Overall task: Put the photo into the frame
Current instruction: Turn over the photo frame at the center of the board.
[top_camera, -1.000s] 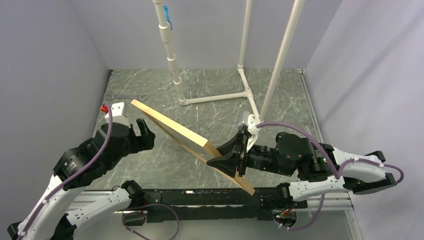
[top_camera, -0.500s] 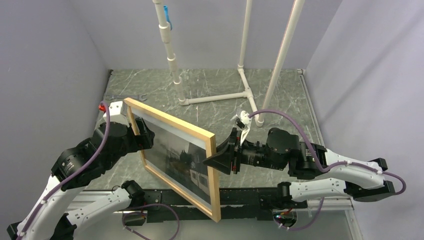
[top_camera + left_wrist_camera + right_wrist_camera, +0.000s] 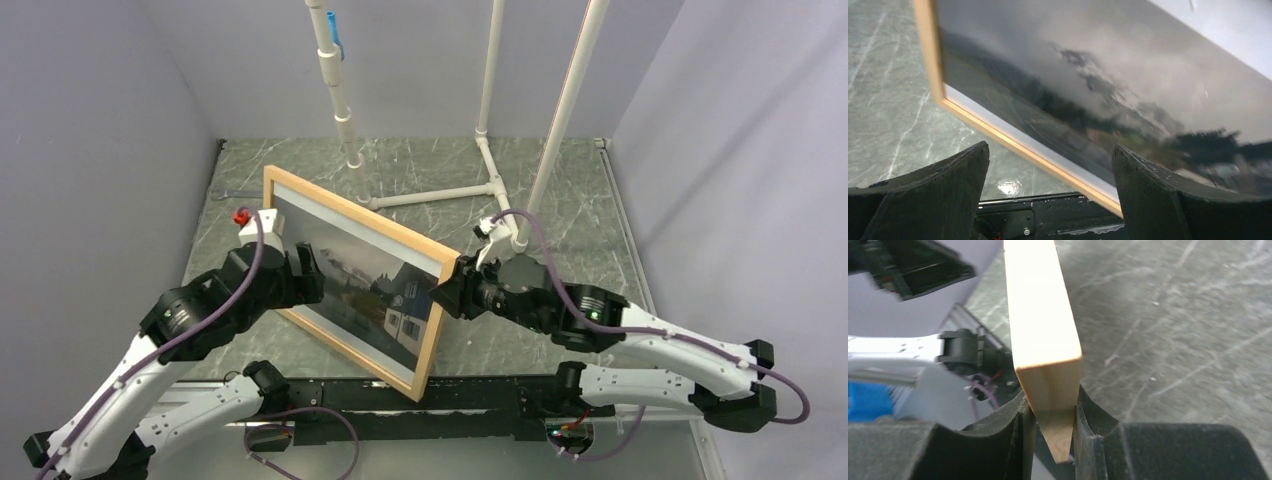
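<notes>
- Grey marbled table (image 3: 560, 190) lies under the light wooden rectangular frame (image 3: 360, 214), which is held tilted, the dark landscape photo (image 3: 350, 285) already inside.
- Right pincer (image 3: 1050, 407) clamps the frame's side strip to carry it.
- Left pincer (image 3: 303, 272) gapes wide before the photo, touching nothing, probably ready to steady it.

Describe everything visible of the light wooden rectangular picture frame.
The light wooden rectangular picture frame has thin pale strips around a dark landscape photo with a white border. It stands on edge, tilted, over the marbled table. The right gripper pinches its right strip near a corner; the open left gripper faces its front, contact unclear.
</notes>
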